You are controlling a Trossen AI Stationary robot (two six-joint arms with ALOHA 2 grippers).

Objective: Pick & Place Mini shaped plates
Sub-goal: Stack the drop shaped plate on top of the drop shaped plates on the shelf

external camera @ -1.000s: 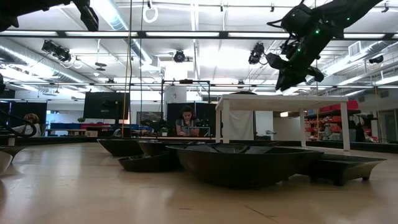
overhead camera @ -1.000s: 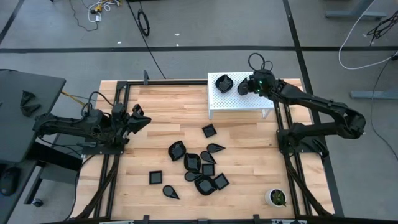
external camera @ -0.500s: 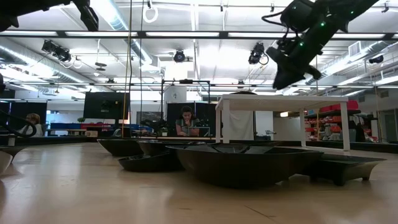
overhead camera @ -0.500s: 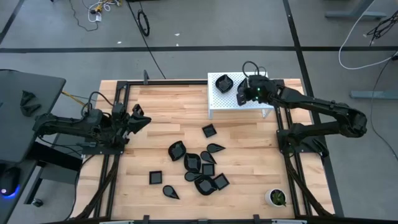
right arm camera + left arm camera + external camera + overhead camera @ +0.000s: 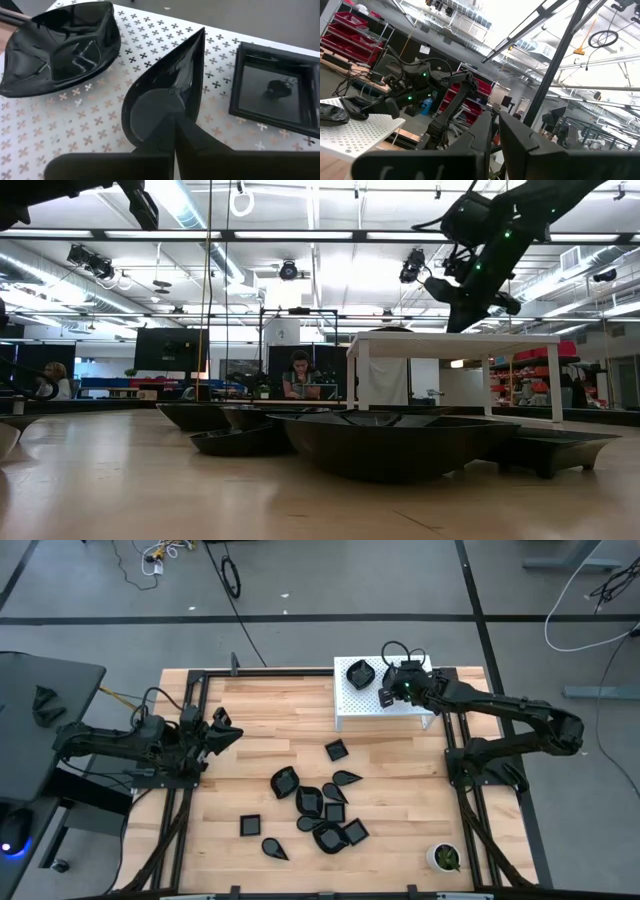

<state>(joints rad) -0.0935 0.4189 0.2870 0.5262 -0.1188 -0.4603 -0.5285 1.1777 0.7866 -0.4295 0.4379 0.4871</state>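
right gripper (image 5: 172, 117) is shut above a teardrop plate (image 5: 165, 87) on the white stand (image 5: 50, 125); only its wrist view is showing three plates there. left gripper (image 5: 494, 131) is held up slightly open at the worktop's left edge.

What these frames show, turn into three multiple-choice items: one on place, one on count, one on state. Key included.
1. Right pincer is over:
A the white stand
B the white cup
C the left arm

2. Plates lying on the stand, teardrop one aside:
A none
B two
C five

3. Right pincer is:
A open, empty
B shut above the teardrop plate
C out of sight

Key: A, the high view shows it above the stand. B, the rounded plate and the square plate. B, its fingers are shut above the teardrop. The left pincer waits at the table's left.
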